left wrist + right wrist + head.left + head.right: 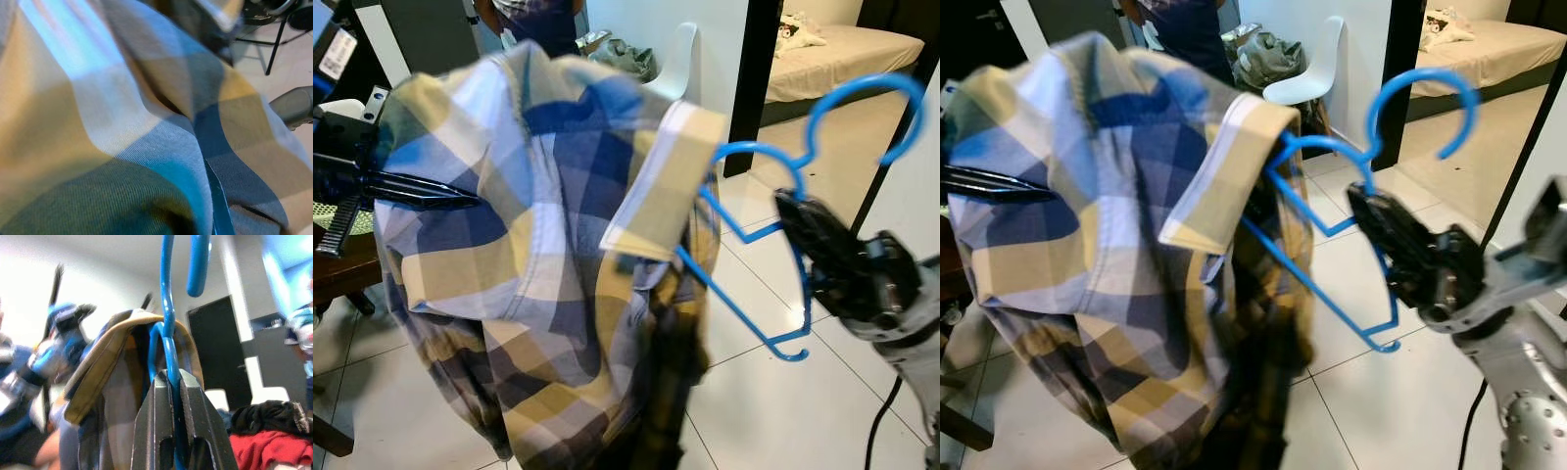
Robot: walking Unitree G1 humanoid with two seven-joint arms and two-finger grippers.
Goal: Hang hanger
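Right hand (1371, 211) clamped on the blue hanger (1332, 245), held up above the tiled floor (1400, 401), hook uppermost. Plaid shirt (1107, 255) draped over hanger's left side (collar still short of the neck). Left hand (460, 199) against shirt; fingers' state indeterminate.

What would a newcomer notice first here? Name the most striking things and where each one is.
A big plaid shirt in blue, yellow and white hangs up close at the centre, draped on a bright blue hanger whose hook curls up to the right. The right tool is clamped on the hanger's wire just below the hook, while the left tool reaches to the shirt from the left.
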